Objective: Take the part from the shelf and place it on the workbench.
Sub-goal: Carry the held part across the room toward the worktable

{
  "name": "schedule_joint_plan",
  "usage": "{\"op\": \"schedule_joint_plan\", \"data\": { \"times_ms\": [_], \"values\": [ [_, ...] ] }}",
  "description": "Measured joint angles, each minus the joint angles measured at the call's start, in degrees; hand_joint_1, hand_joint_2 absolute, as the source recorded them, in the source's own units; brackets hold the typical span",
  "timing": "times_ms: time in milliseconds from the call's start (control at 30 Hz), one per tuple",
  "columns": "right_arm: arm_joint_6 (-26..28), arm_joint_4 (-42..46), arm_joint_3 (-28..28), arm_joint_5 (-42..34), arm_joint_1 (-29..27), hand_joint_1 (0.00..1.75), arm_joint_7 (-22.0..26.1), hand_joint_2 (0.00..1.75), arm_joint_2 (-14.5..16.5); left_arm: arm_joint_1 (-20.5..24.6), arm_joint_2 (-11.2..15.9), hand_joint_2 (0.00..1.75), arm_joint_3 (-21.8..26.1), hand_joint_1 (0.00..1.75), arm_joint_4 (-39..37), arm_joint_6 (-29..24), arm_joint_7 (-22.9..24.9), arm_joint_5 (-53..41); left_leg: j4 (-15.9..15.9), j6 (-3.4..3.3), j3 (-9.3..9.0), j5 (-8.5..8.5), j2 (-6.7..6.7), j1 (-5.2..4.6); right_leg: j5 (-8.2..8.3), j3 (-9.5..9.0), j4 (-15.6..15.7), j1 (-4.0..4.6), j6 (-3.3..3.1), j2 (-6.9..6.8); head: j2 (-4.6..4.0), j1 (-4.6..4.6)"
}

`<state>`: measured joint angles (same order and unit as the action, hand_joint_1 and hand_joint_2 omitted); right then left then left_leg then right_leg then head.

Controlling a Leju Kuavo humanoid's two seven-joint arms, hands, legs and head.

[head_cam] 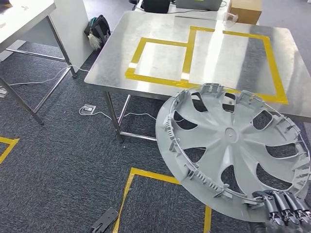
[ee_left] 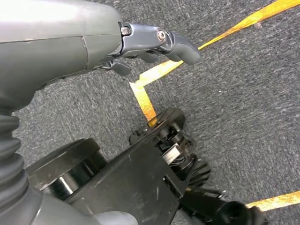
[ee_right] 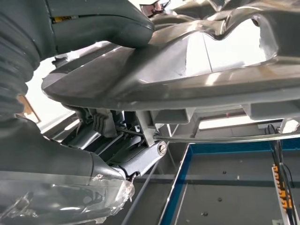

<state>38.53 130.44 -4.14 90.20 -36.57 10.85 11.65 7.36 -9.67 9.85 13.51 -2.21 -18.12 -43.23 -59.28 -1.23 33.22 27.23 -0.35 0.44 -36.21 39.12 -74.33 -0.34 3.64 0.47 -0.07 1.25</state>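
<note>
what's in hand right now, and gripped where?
The right hand holds the grey wheel cover by its outer rim, at the edge nearest the robot. The left hand holds nothing, fingers apart above the carpet.

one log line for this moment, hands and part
right hand: grips hubcap rim | left hand: holds nothing, over carpet | hubcap: carried, not yet on workbench

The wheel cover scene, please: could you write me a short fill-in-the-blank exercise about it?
1. The grey wheel cover is held at its rim by the robot's ____ hand.
2. The tape marking rectangles on the metal workbench is ____.
3. The left hand hangs over grey ____.

Missing words: right; yellow; carpet
</note>
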Motion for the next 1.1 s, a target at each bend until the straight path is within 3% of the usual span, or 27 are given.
{"op": "schedule_joint_plan", "data": {
  "times_ms": [67, 133, 300, 367, 433, 467, 500, 533, 600, 667, 767, 833, 933, 1000, 1033, 1067, 1100],
  "values": [
    [0.0, -0.15, 0.01, 0.0, -0.16, 1.75, 0.09, 1.75, -0.04, -0.07, -0.02, 1.75, 0.01, 0.0, 0.0, 0.0, 0.0, -0.01, 0.01, 0.25, -1.23, 0.92, -0.04, 0.01, 4.98, -1.47, 6.44, -0.05, -0.14, -0.11, 0.0, 0.02],
    [0.0, -0.3, 0.0, 0.0, -0.17, 1.75, 0.18, 1.75, -0.08, -0.03, 0.0, 1.75, 0.02, 0.0, 0.0, 0.0, 0.0, -0.01, 0.03, 0.8, -2.21, 1.79, -0.06, -0.1, 8.09, -3.09, 11.9, 0.05, -0.62, -0.36, 0.0, -0.01],
    [0.0, -0.5, 0.01, 0.01, -0.49, 1.75, 0.14, 1.75, -0.15, 0.14, 0.0, 1.75, 0.03, 0.0, 0.04, -0.02, 0.0, -0.04, -1.42, 2.46, -2.99, 2.56, -0.03, -0.16, 8.68, -5.24, 13.65, 0.08, -2.64, -0.15, 0.0, -0.17],
    [0.0, -0.5, 0.01, -0.01, -0.48, 1.75, 0.17, 1.75, -0.16, 0.3, -0.02, 1.75, 0.03, 0.0, 0.07, -0.02, 0.0, -0.07, -6.51, 2.87, -0.11, 4.61, 0.0, -0.13, 8.34, -6.13, 13.86, -0.03, -3.21, -0.08, 0.0, -0.36],
    [0.0, -0.53, 0.01, -0.01, -0.48, 1.75, 0.27, 1.75, -0.17, 0.28, -0.02, 1.75, 0.03, 0.0, 0.06, -0.02, 0.0, -0.07, -13.23, 3.06, 4.62, 7.29, 0.01, -0.13, 7.75, -6.64, 13.89, 0.02, -3.5, 0.1, 0.0, -0.46],
    [0.0, -0.57, 0.01, 0.0, -0.52, 1.75, 0.31, 1.75, -0.17, 0.2, -0.01, 1.75, 0.03, 0.0, 0.05, -0.02, 0.0, -0.07, -15.05, 3.01, 6.4, 7.73, 0.0, -0.16, 7.36, -7.01, 13.89, 0.05, -3.53, 0.23, 0.0, -0.51],
    [0.0, -0.64, 0.01, 0.0, -0.56, 1.75, 0.32, 1.75, -0.17, 0.13, 0.0, 1.75, 0.03, 0.0, 0.04, -0.02, 0.0, -0.07, -14.98, 2.86, 7.29, 6.98, 0.0, -0.21, 6.94, -7.51, 13.89, 0.08, -3.53, 0.33, 0.0, -0.5],
    [0.0, -0.71, 0.01, 0.0, -0.58, 1.75, 0.32, 1.75, -0.16, 0.1, 0.02, 1.75, 0.03, 0.0, 0.05, -0.02, 0.0, -0.07, -13.13, 2.62, 7.26, 5.16, 0.0, -0.31, 6.49, -8.1, 13.9, 0.11, -3.48, 0.4, 0.0, -0.51],
    [0.0, -0.81, 0.02, -0.01, -0.55, 1.75, 0.32, 1.75, -0.16, 0.05, 0.08, 1.75, 0.04, 0.0, 0.05, -0.02, 0.0, -0.07, -6.1, 1.84, 5.6, -0.16, 0.03, -0.74, 5.41, -9.21, 13.91, 0.16, -3.16, 0.45, 0.0, -0.49],
    [0.0, -0.89, 0.03, -0.01, -0.49, 1.75, 0.32, 1.75, -0.18, -0.01, 0.12, 1.75, 0.04, 0.0, 0.05, -0.02, 0.07, -0.07, -1.34, 1.31, 4.31, -1.99, 0.04, -1.16, 4.41, -9.81, 14.16, 0.23, -2.58, 0.56, 0.0, -0.49],
    [0.0, -1.01, 0.05, 0.0, -0.57, 1.75, 0.32, 1.75, -0.25, -0.02, 0.07, 1.75, 0.07, 0.0, 0.07, -0.02, 0.15, -0.09, 0.08, 0.59, 3.08, -1.82, -0.01, -1.05, 3.98, -11.01, 14.27, 0.36, -1.5, 0.54, 0.0, -0.44],
    [0.0, -1.05, 0.04, 0.0, -0.57, 1.75, 0.32, 1.75, -0.3, 0.1, 0.04, 1.75, 0.09, 0.0, 0.07, -0.02, 0.15, -0.09, 0.45, -0.01, 1.84, -1.81, -0.04, -0.78, 3.08, -10.68, 12.21, 0.37, -0.93, 0.23, 0.0, -0.1],
    [0.0, -1.2, 0.03, 0.0, -0.6, 1.75, 0.26, 1.75, -0.32, 0.16, 0.0, 1.75, 0.11, 0.0, 0.07, -0.08, 0.15, -0.09, 0.52, -0.32, 0.51, -0.81, -0.05, -0.68, -0.18, -4.57, 2.99, 0.24, -0.4, 0.0, 0.0, 0.18],
    [0.0, -1.4, 0.06, 0.0, -0.88, 1.75, 0.11, 1.75, -0.36, -0.01, 0.01, 1.75, 0.17, 0.0, 0.07, -0.15, 0.15, -0.09, 0.52, -0.26, -0.75, 0.29, -0.12, -0.61, -1.69, -1.03, 0.21, 0.14, -0.13, -0.01, 0.0, 0.19],
    [0.0, -1.53, 0.1, 0.0, -1.12, 1.75, 0.02, 1.75, -0.39, -0.09, 0.01, 1.75, 0.22, 0.0, 0.07, -0.17, 0.15, -0.09, 0.52, -0.17, -1.59, 0.93, -0.19, -0.55, -0.99, -0.47, 1.41, 0.04, 0.02, -0.01, 0.0, 0.19],
    [0.0, -1.63, 0.15, 0.0, -1.39, 1.75, -0.07, 1.75, -0.42, -0.13, 0.01, 1.75, 0.27, 0.0, 0.07, -0.17, 0.15, -0.09, 0.52, -0.01, -2.53, 1.61, -0.26, -0.47, 1.26, -0.69, 4.28, -0.11, 0.23, -0.04, 0.0, 0.2],
    [0.0, -1.72, 0.22, -0.01, -1.64, 1.75, -0.15, 1.75, -0.45, -0.16, 0.02, 1.75, 0.34, 0.0, 0.07, -0.18, 0.15, -0.09, 0.52, 0.25, -3.44, 2.32, -0.31, -0.44, 4.65, -1.15, 7.42, -0.23, 0.42, -0.2, 0.0, 0.21]
  ]
}}
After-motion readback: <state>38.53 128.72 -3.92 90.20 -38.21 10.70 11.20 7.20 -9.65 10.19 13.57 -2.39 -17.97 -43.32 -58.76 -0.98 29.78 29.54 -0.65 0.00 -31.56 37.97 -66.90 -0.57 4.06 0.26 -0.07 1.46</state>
